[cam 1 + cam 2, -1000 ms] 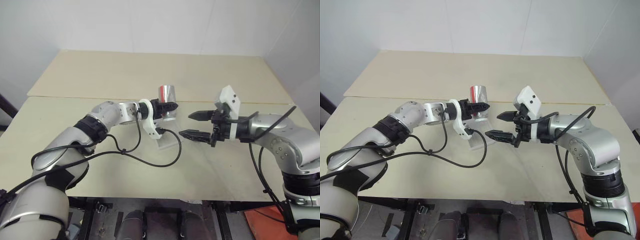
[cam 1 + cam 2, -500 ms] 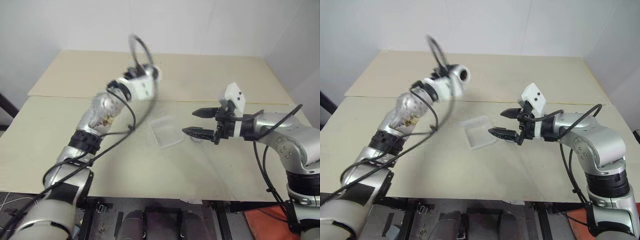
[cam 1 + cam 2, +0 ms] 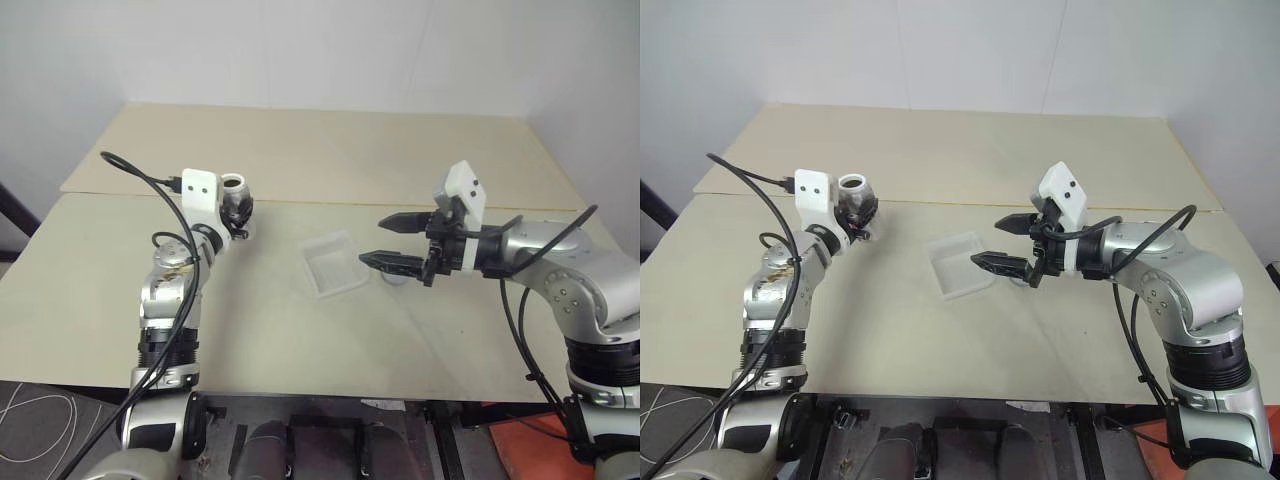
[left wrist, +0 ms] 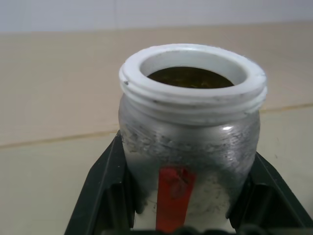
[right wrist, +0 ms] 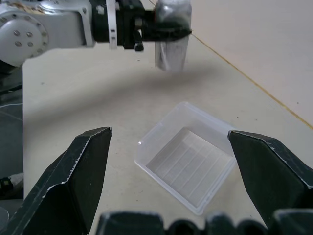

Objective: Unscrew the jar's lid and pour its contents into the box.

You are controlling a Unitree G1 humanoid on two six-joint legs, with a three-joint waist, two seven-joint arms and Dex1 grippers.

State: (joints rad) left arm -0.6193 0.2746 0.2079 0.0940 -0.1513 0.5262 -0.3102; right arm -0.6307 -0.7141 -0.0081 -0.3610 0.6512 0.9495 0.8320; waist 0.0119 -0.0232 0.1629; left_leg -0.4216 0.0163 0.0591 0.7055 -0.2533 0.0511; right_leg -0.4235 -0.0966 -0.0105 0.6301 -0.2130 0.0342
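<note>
My left gripper is shut on the jar, a silvery cylinder with a red mark, at the table's left side, well away from the box. The jar is lidless, its white threaded mouth up, with brown contents inside. The translucent box lies mid-table. My right gripper hovers open just right of the box with nothing between its fingers. A small grey round lid lies on the table under that gripper, partly hidden.
The pale wooden table has a seam running across it behind both grippers. A black cable loops from my left wrist. White walls close off the back and right side.
My left arm has swung up and away from above the box, carrying the jar to the table's left side. The right gripper has stayed where it was, still open.
</note>
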